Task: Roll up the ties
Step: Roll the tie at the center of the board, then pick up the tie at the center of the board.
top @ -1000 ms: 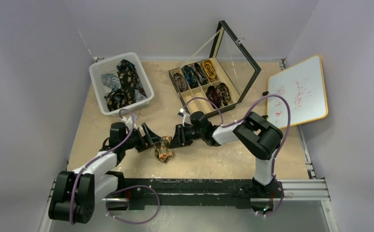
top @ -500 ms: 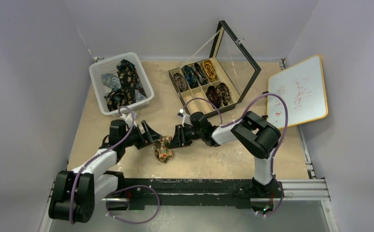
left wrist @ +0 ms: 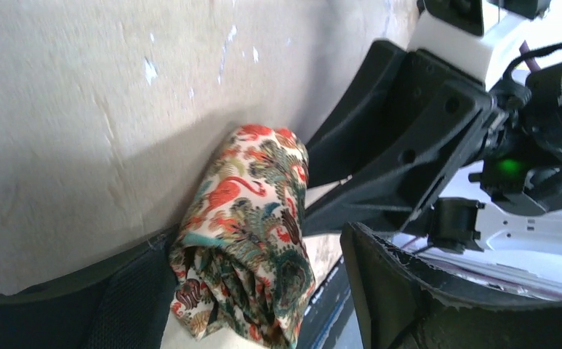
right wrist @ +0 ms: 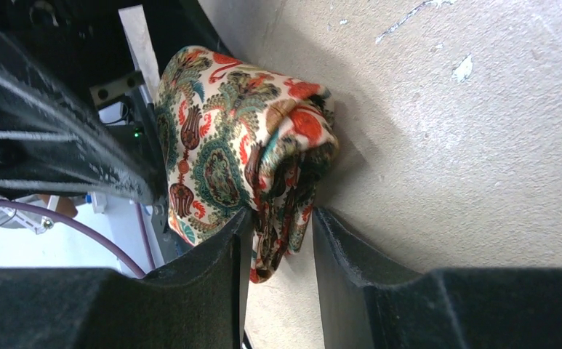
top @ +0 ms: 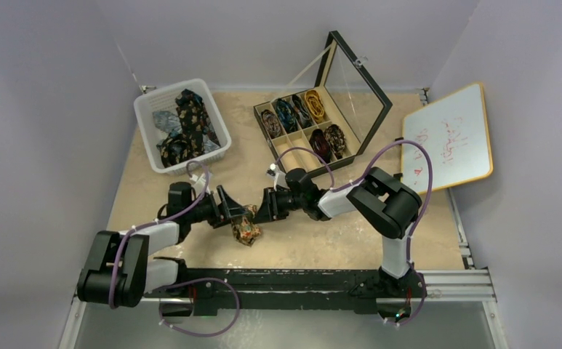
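Observation:
A tan-orange paisley tie (top: 245, 224), wound into a loose coil, lies on the table between my two grippers. My right gripper (top: 261, 209) comes from the right. In the right wrist view its jaws (right wrist: 281, 218) are narrow and pinch the coil's (right wrist: 241, 138) hanging end. My left gripper (top: 232, 211) comes from the left and is open. In the left wrist view (left wrist: 257, 238) the coil (left wrist: 252, 218) lies between its wide jaws, against the left finger (left wrist: 118, 298) and apart from the other finger (left wrist: 408, 291).
A white basket (top: 145, 116) at the back left holds several loose ties (top: 187, 123). A black compartment box (top: 262, 129) with rolled ties (top: 292, 113) stands at the back middle, its glass lid (top: 361, 87) up. A whiteboard (top: 448, 138) leans at the right.
My left arm has pushed its gripper to the right, closing in on the coil, which now sits between its jaws. The right gripper has stayed put on the tie.

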Tool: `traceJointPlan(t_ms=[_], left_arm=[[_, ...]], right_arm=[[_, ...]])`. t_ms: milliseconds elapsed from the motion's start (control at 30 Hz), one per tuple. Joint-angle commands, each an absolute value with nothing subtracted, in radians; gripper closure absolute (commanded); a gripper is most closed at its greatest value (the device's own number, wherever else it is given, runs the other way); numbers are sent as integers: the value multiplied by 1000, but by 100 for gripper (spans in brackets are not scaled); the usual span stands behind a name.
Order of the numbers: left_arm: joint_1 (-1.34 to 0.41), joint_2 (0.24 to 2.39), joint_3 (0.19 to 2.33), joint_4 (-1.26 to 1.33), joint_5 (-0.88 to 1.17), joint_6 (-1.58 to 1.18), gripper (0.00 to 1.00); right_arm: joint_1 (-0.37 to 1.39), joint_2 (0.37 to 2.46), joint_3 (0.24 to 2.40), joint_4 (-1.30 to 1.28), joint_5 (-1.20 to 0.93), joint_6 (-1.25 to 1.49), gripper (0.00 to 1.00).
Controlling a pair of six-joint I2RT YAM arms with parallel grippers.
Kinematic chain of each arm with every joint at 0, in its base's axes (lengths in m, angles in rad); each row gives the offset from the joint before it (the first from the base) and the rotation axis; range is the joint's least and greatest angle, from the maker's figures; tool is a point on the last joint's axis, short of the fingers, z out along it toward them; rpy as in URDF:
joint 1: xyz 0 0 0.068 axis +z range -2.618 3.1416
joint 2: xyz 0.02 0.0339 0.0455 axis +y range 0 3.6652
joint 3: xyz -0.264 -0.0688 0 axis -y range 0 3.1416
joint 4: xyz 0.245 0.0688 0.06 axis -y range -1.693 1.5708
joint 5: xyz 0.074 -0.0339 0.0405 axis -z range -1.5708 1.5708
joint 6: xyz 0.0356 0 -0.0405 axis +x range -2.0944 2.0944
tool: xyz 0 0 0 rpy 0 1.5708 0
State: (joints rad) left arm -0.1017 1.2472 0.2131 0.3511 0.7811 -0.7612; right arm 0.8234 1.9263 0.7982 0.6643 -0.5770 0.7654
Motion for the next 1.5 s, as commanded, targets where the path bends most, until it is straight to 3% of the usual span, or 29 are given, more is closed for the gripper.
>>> traceJointPlan(t_ms=[0, 233, 567, 1167, 1467], left_arm=[[-101, 1205, 149, 372, 873, -795, 24], [-101, 1230, 91, 494, 923, -860, 33], [-101, 1301, 60, 678, 924, -958, 54], [-176, 1522, 75, 922, 907, -1021, 50], [-206, 1544, 77, 955, 860, -1039, 72]], right_arm=[[818, 1946, 789, 655, -561, 763, 62], [819, 1940, 781, 666, -563, 759, 62], [820, 1928, 770, 696, -618, 738, 62], [819, 1948, 805, 691, -666, 712, 64], [820, 1944, 799, 663, -675, 700, 65]])
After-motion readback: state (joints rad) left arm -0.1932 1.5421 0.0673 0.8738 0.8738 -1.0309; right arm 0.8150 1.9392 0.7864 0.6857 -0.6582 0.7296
